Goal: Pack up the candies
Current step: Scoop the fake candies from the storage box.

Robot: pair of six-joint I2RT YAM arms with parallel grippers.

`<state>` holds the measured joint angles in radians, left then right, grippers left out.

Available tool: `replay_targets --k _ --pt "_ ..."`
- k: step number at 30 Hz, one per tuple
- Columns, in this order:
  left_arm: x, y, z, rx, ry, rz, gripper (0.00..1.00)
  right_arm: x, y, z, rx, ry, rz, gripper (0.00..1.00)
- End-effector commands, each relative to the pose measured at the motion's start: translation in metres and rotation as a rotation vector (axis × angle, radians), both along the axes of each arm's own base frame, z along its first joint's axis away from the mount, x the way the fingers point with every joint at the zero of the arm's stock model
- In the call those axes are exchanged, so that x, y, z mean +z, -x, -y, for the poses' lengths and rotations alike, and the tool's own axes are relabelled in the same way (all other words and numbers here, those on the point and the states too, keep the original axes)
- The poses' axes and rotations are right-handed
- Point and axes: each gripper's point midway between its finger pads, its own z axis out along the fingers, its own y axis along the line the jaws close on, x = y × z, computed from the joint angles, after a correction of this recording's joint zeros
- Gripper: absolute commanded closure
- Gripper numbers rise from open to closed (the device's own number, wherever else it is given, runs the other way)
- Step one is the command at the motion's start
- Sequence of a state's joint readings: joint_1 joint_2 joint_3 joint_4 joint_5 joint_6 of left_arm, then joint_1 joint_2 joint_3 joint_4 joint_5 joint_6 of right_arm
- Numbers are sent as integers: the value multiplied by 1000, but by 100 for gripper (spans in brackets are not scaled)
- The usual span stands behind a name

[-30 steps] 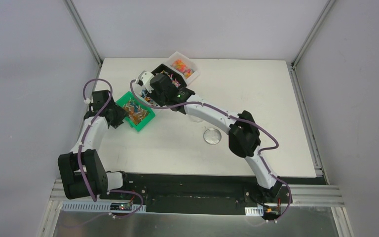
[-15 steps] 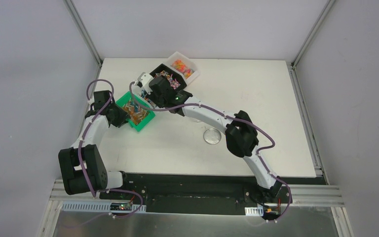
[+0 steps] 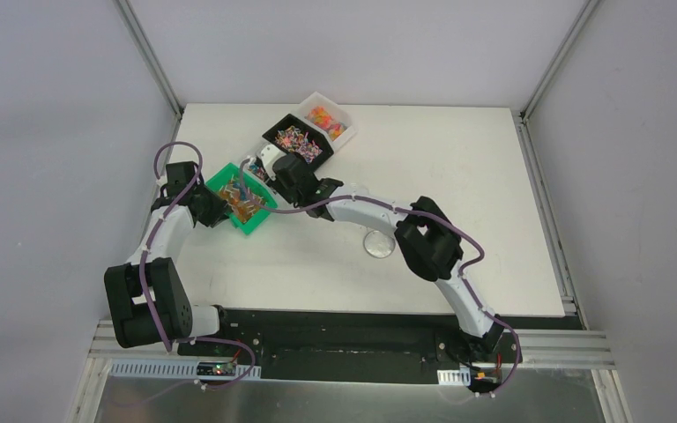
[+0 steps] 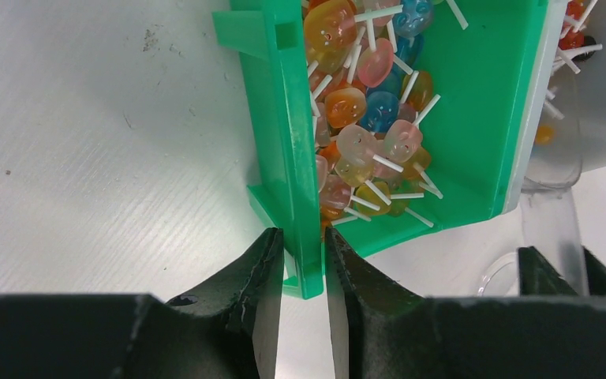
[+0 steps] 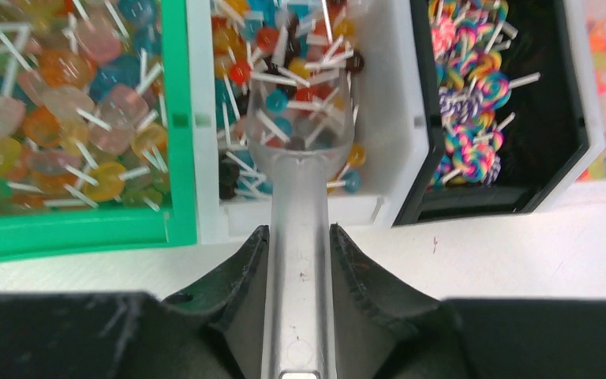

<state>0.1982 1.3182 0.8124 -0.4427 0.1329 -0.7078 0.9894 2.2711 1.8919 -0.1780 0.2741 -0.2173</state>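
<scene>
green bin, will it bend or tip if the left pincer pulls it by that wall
The green bin looks like ribbed moulded plastic, so its wall probably stays stiff. With only small candies inside, it is likely light and should slide on the smooth table. Gripped at one wall by the left pincer, it may swivel rather than tip.

The candies (image 5: 63,118), bright lollipops on white sticks, lay heaped by kind in the green bin (image 5: 177,158), white bin (image 5: 383,118) and black bin (image 5: 548,134) before me.

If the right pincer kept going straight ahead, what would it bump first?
The right pincer would probably meet the white bin's near wall first; its scoop reaches over the candies inside.
</scene>
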Motion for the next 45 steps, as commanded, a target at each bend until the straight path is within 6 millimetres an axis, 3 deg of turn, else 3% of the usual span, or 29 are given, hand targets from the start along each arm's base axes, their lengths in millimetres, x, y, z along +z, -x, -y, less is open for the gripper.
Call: replay_targets --k 1,9,20,28,35,38,42,45 --pt "10 -9 1 -34 -3 60 74 21 8 -2 -4 -114 28 100" --pt "18 -11 1 -44 -11 87 69 19 6 3 -40 -205 57 100" --pt "30 -14 0 -57 -26 121 57 41 3 8 -54 -234 109 100" --pt "53 -17 2 -100 -54 194 34 57 3 14 -48 -219 140 100" --pt "58 -5 15 -154 -21 229 15 64 4 22 -46 -230 146 100" --pt "66 -1 22 -194 -11 261 14 68 7 22 -31 -238 145 100" --pt "74 7 34 -247 19 300 2 75 11 26 -18 -260 150 100" --pt "82 14 42 -298 25 335 1 79 15 30 -13 -271 153 100"
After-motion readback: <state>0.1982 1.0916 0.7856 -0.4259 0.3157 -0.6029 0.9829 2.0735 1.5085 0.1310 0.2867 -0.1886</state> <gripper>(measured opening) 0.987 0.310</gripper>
